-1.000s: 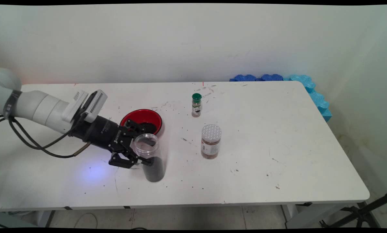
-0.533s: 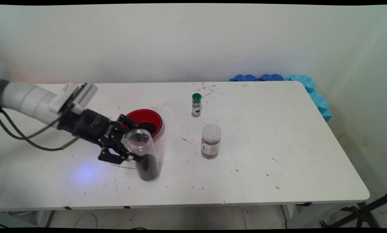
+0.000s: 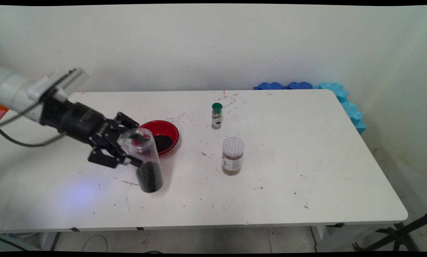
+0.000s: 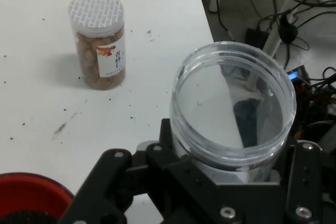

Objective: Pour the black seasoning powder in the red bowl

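Two black fingers of the gripper (image 3: 127, 148) pinch the clear jar (image 3: 144, 160) mid-wall; it looks rigid, slick, light, bottom-heavy with dark grains.

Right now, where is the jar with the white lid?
In the main view the white-lidded jar stands upright right of centre on the table, nearer than the green-capped bottle, right of the red bowl.

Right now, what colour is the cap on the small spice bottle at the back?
Green; the small spice bottle and its cap show only in the main view.
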